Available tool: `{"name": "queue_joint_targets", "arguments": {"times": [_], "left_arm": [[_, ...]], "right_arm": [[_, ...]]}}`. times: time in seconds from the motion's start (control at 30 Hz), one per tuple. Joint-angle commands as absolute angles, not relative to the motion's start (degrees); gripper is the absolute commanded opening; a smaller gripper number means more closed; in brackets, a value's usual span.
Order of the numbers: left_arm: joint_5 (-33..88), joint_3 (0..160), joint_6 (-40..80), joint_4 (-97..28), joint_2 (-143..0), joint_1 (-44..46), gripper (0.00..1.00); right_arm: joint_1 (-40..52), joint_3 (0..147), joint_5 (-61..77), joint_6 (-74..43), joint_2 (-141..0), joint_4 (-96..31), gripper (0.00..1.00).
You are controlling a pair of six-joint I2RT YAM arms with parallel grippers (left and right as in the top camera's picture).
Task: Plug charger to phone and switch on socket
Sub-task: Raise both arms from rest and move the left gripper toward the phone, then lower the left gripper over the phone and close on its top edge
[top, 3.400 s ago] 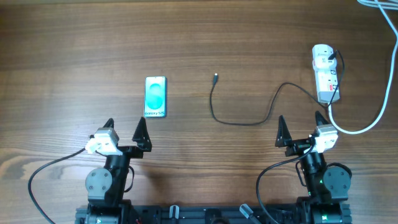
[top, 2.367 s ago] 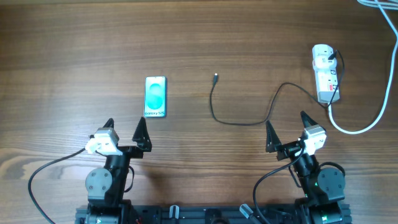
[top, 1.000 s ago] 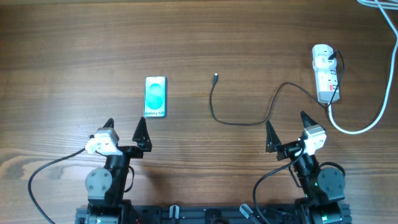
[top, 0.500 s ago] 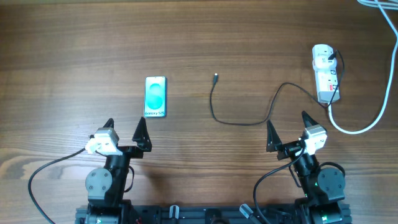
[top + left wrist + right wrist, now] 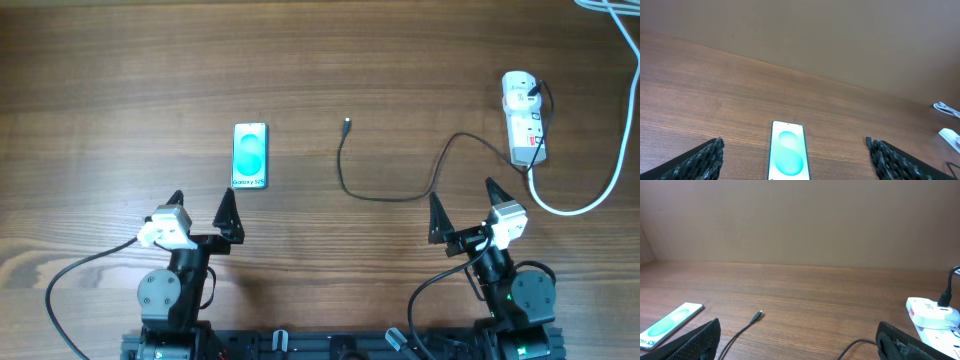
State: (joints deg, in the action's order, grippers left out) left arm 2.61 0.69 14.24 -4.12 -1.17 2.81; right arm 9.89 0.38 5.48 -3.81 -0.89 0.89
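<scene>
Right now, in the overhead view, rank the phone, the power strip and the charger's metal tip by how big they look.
1. Power strip: the longest body.
2. Phone: similar width, clearly shorter.
3. Charger tip: a tiny speck.
All lie flat on the table, so nearness hardly matters.

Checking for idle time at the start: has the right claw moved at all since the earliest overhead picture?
Yes. The right claw has swung left, away from the socket. Its outer finger was below the socket and is now left of it.

Top-down overhead; low forward wrist views, phone in all.
</scene>
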Motion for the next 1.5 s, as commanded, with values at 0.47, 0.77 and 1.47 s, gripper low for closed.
{"name": "queue_joint_targets", "arguments": {"times": [0.47, 0.77, 1.47], "left_arm": [[6.70, 13.43, 11.53, -4.36, -16.47, 2.33, 1.00], [14.15, 36.82, 6.74, -16.49, -40.82, 2.35, 1.00], [14.22, 92.58, -0.99, -59.68, -88.53, 2.39, 1.00]], "right_arm": [[10.11, 13.10, 10.37, -4.40, -9.23, -5.13, 1.00], [10.11, 31.38, 12.56, 0.01, -22.70, -18.17, 1.00], [10.11, 77.60, 25.52, 5.32, -68.29, -58.83, 1.00]]}}
